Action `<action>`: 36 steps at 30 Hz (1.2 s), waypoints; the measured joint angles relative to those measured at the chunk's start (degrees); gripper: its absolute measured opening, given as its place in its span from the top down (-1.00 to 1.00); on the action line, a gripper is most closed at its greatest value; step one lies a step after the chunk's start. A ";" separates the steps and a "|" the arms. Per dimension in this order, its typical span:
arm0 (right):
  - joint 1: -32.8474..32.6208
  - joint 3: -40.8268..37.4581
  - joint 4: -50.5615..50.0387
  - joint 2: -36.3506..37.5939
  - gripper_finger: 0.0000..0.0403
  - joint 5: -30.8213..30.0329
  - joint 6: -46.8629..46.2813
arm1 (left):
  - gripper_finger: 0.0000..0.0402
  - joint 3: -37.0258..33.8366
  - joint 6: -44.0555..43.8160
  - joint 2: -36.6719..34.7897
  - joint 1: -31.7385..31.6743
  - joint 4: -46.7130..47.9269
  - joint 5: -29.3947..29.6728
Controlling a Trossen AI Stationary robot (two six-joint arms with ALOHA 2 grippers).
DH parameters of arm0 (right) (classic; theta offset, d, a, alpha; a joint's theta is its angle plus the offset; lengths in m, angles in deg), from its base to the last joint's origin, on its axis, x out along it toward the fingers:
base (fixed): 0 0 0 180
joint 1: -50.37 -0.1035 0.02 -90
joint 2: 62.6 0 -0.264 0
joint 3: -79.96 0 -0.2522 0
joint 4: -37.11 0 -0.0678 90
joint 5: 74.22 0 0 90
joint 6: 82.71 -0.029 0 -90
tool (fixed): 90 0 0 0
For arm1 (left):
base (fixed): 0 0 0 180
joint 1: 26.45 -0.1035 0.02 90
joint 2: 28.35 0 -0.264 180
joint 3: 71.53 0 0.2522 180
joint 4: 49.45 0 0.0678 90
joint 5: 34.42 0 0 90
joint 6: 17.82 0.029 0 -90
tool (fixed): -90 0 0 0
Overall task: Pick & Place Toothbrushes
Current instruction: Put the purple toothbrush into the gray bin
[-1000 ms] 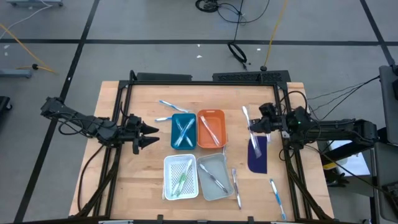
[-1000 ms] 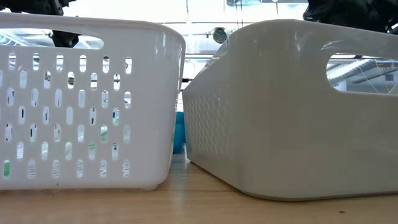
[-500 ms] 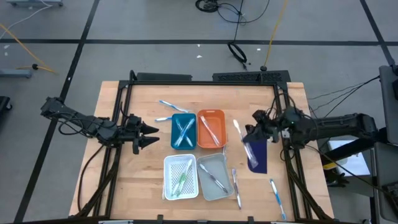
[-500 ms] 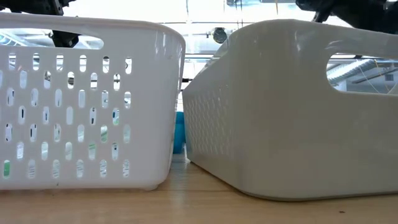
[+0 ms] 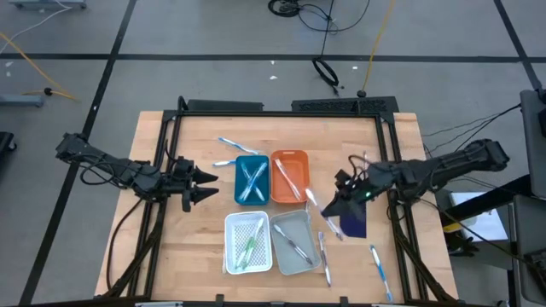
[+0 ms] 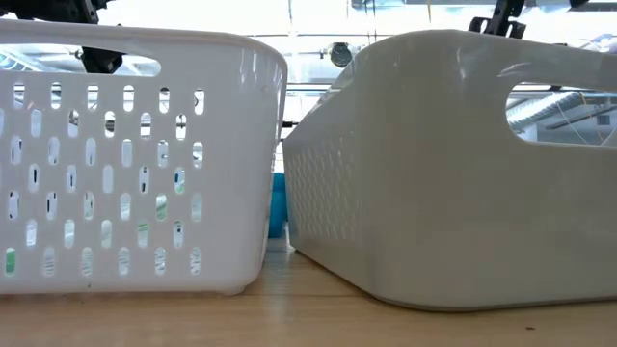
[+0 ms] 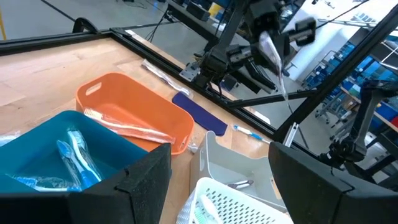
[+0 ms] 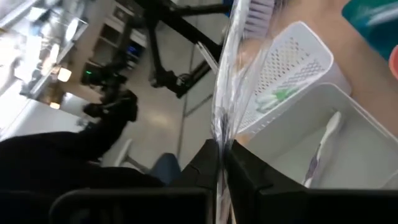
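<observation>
Right gripper (image 5: pixel 334 207) is clamping tight on a clear-wrapped white toothbrush (image 8: pixel 239 56) beside the grey plastic tray (image 5: pixel 294 242); left gripper (image 5: pixel 207 186) is hanging wide open, holding nothing.

A light wooden table (image 5: pixel 171 247) carries four small rectangular plastic trays: teal (image 5: pixel 251 180) and orange (image 5: pixel 290 177) far, perforated white (image 5: pixel 248 242) and grey (image 5: pixel 292 242) near. A dark blue oblong pad (image 5: pixel 354 220) lies to their right. Loose thin toothbrushes (image 5: pixel 378 269) lie directly on the wood around them.
</observation>
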 joint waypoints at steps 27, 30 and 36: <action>-11.02 26.63 -24.54 -31.53 0.96 -17.59 -1.57 | -0.35 0.00 18.53 0.00 0.11 0.44 -0.57; -11.02 27.22 -24.26 -33.40 0.96 -17.53 -3.55 | -0.35 0.00 18.53 0.02 0.11 1.12 -0.57; -11.02 27.20 -24.80 -35.84 0.96 -17.34 -6.99 | -0.35 0.00 18.29 0.02 0.11 2.12 -0.57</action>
